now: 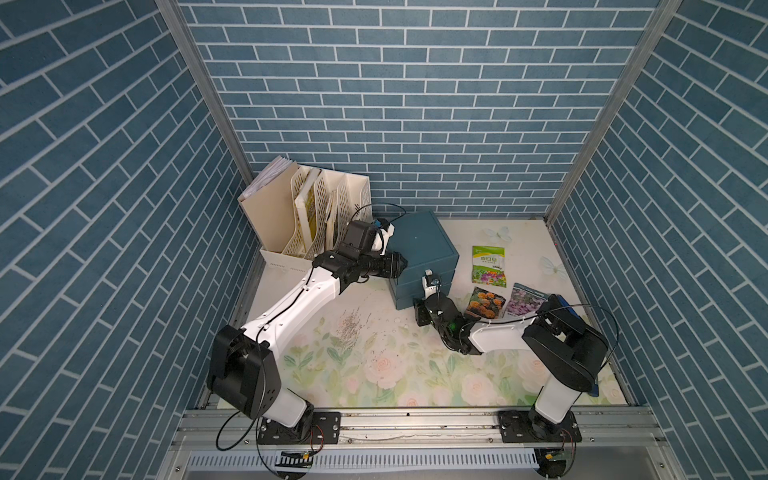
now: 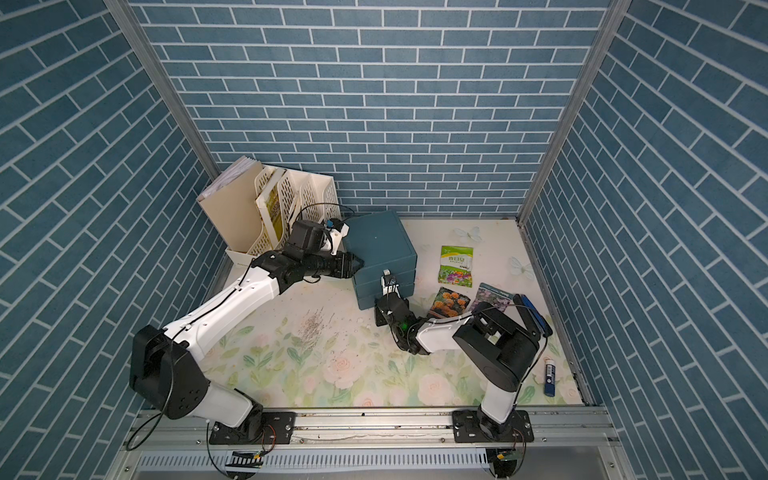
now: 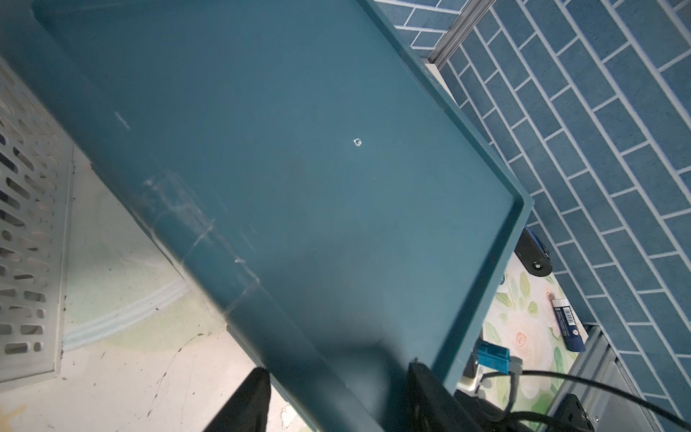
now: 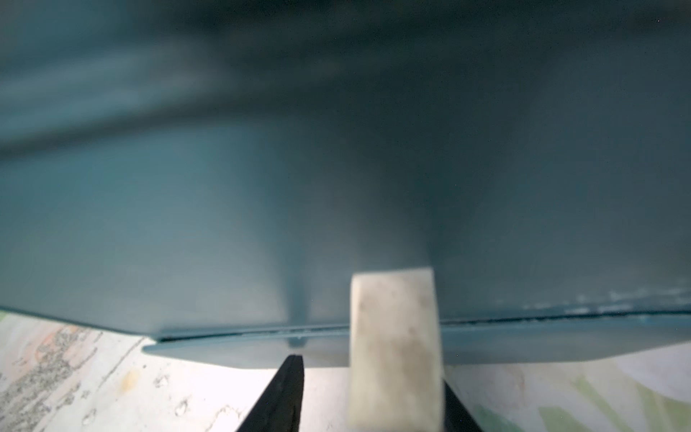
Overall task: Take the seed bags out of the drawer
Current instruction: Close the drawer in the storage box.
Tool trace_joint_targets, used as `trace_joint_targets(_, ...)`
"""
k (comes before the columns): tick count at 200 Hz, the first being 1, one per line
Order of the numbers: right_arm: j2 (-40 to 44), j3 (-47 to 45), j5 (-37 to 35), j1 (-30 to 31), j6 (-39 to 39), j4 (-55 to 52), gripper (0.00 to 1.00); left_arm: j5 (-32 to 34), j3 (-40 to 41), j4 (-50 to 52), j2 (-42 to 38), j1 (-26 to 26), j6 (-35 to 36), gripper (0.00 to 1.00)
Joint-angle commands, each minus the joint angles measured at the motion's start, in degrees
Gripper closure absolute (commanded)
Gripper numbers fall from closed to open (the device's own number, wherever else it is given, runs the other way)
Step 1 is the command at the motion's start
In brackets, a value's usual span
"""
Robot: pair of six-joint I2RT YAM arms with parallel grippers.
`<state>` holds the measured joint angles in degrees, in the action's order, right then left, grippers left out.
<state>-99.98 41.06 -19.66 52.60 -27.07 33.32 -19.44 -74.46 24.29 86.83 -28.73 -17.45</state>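
The table (image 1: pixel 374 374) has a pale cover printed with roses. A cream file rack (image 1: pixel 291 232) stands in its far left corner. Just beside the rack, near the far edge, stands a blue drawer cabinet (image 1: pixel 419 237). Toward the right edge the green-white seed bag (image 1: pixel 489 266) lies flat. The marigold seed bag (image 1: pixel 484 302) and the pink-purple seed bag (image 1: pixel 524 300) lie side by side nearer the front. A glue stick (image 2: pixel 550 376) lies along the right edge. Grey specks (image 1: pixel 351 328) dot the middle.
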Motion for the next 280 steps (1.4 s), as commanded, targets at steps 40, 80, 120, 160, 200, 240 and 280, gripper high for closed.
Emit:
trace_joint_targets(40,-1.9,2.3,-0.5,-0.6,-1.4,6.4,0.51,-0.2,1.6,11.7,3.3,-0.6,2.9,0.38)
trace_joint_targets(80,-1.8,2.0,-1.0,-0.7,-1.3,4.6,0.50,-0.2,2.1,11.3,3.1,-0.5,2.5,0.38)
trace_joint_targets(120,0.0,0.9,-0.8,-0.6,-1.7,3.1,0.44,0.1,2.2,11.0,3.0,-0.6,2.2,0.38)
trace_joint_targets(160,4.0,-1.3,-0.4,-0.5,-1.7,-0.6,0.38,0.7,1.8,10.6,2.8,-0.5,1.7,0.38)
trace_joint_targets(200,9.9,-5.1,0.4,-0.5,-3.1,-4.6,0.34,1.2,1.4,9.6,2.7,-0.6,0.7,0.36)
trace_joint_targets(240,17.7,-8.3,0.5,-0.5,-4.6,-9.8,0.30,2.0,0.1,8.7,2.8,-0.5,-0.3,0.33)
trace_joint_targets(280,26.1,-9.9,0.1,-0.5,-4.1,-17.3,0.23,3.0,-1.5,6.5,2.4,-0.6,-1.7,0.16)
